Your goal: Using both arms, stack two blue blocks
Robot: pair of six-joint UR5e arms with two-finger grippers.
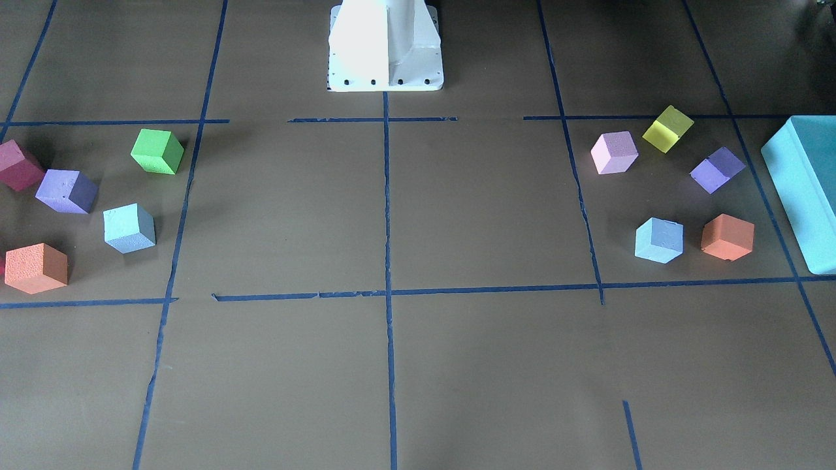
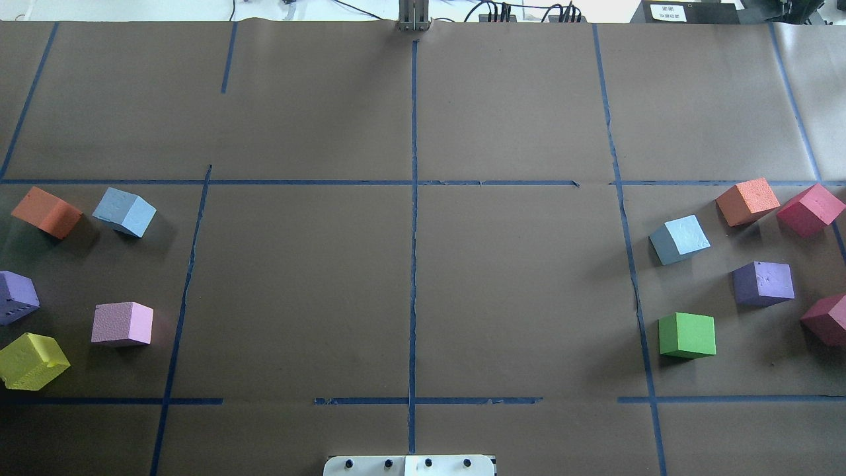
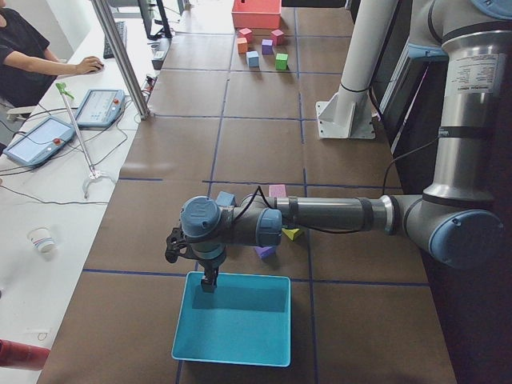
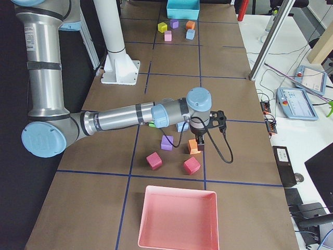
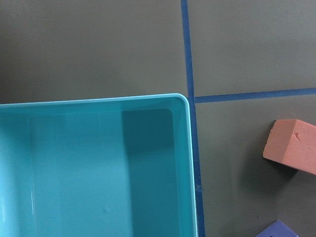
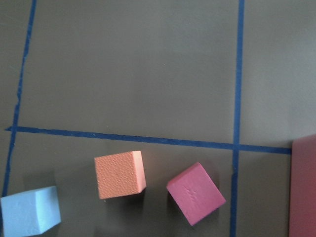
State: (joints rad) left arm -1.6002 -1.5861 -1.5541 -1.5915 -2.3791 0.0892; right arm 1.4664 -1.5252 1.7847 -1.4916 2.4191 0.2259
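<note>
One pale blue block [image 2: 124, 211] lies on the table's left side, beside an orange cube [image 2: 46, 211]. It also shows in the front-facing view [image 1: 659, 239]. The other blue block [image 2: 679, 239] lies on the right side; it shows in the front-facing view [image 1: 129, 228] and the right wrist view [image 6: 29, 212]. My left gripper [image 3: 210, 282] shows only in the exterior left view, hanging over the teal box's [image 3: 232, 320] far edge. My right gripper [image 4: 197, 143] shows only in the exterior right view, above an orange cube [image 4: 193, 147]. I cannot tell whether either is open or shut.
Purple [image 2: 763, 283], green [image 2: 687, 335], orange [image 2: 747, 201] and magenta [image 2: 810, 209] cubes surround the right blue block. Pink [image 2: 122, 324], yellow [image 2: 32, 360] and purple [image 2: 14, 297] cubes lie on the left. A pink tray [image 4: 177, 219] sits at the right end.
</note>
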